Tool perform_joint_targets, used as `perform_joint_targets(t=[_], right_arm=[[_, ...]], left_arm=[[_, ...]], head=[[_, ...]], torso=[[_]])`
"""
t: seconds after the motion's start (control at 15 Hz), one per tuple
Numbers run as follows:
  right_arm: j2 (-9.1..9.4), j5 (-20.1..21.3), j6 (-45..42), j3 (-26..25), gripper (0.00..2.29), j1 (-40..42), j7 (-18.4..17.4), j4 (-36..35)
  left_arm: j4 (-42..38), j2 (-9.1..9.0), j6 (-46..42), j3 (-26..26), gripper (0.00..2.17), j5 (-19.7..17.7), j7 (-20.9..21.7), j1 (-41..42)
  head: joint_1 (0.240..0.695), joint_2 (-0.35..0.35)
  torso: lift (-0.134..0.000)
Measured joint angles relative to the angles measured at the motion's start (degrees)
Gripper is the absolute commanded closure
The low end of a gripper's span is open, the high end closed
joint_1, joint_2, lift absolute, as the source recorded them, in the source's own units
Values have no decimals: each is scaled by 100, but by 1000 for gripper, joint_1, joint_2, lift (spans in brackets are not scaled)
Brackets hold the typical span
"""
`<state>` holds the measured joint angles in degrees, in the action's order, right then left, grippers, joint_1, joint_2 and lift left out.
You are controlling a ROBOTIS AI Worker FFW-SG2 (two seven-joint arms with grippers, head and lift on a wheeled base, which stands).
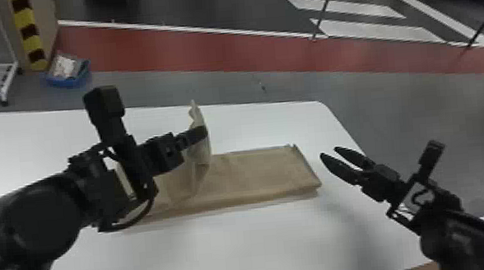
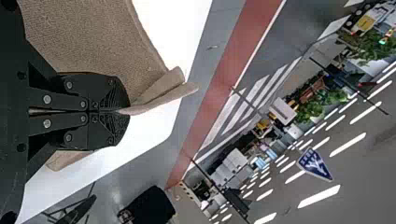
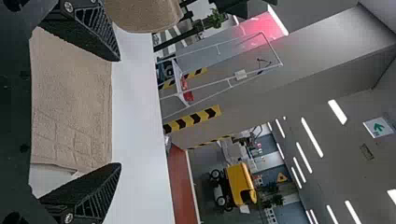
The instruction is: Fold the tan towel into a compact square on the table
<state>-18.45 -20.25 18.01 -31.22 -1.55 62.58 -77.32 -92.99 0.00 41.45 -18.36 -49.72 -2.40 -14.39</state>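
Left gripper [image 1: 202, 133] is closed on a raised part of the towel [image 1: 256, 174], its two fingers pressed together around the cloth; in the left wrist view a doubled edge of tan fabric juts out past the fingertips. That held part stands up from the table [image 1: 237, 248], while the rest of the towel lies flat as a folded strip, extending toward the robot's right. Right gripper [image 1: 329, 153] has its fingers spread, near the strip's right end and apart from it, by the table's right edge.
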Motion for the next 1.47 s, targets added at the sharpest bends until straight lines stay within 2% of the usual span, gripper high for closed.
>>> perform_joint_targets(t=[0.13,0.2,0.27,0.33,0.53,0.6,0.8,0.93,1.07,1.2,1.27,1.33,1.4,1.47], right_arm=[[-31,-30,-11,-60,83,19,42,18],[-50,-40,-11,-88,83,22,58,41],[-70,-47,-12,-105,83,23,62,75],[-78,-55,-12,-110,83,23,62,101],[-67,-117,13,-43,83,23,35,110],[-50,-124,46,-16,83,23,17,76],[11,-125,225,64,90,23,-58,-66],[148,-99,429,139,137,28,-212,-286],[349,-9,772,236,255,58,-665,-664],[445,81,1365,510,407,121,-1396,-1145],[458,154,1792,732,458,143,-1859,-1438],[467,263,2210,979,471,150,-2309,-1710],[484,372,2516,1194,471,148,-2639,-1892],[526,480,2791,1409,471,117,-2959,-2030]], left_arm=[[227,0,-417,-231,1892,29,-26,0],[287,0,-487,-310,1244,30,-9,4],[340,0,-535,-400,309,22,53,24],[404,0,-560,-467,-1,-1,187,38],[1019,0,-571,-688,33,-187,886,-47],[1222,0,-573,-760,33,-222,1003,-104],[1503,0,-607,-867,33,-236,1096,-186],[1422,0,-615,-741,33,-262,1192,-136],[1121,0,-615,-599,33,-107,1158,-23],[804,60,-616,-416,33,362,1115,65],[635,238,-618,-296,33,553,1146,107],[450,500,-654,-183,33,656,1194,184],[265,753,-754,-104,33,729,1226,290],[40,1031,-957,-38,33,826,1265,455]], head=[[693,-350],[694,-350],[695,-350],[695,-350],[695,-350],[695,-350],[695,-350],[695,-350],[695,-350],[695,-350],[695,-350],[695,-350],[695,-347],[695,-315]], torso=[[-123],[-123],[-123],[-123],[-123],[-123],[-123],[-123],[-123],[-123],[-123],[-123],[-123],[-123]])
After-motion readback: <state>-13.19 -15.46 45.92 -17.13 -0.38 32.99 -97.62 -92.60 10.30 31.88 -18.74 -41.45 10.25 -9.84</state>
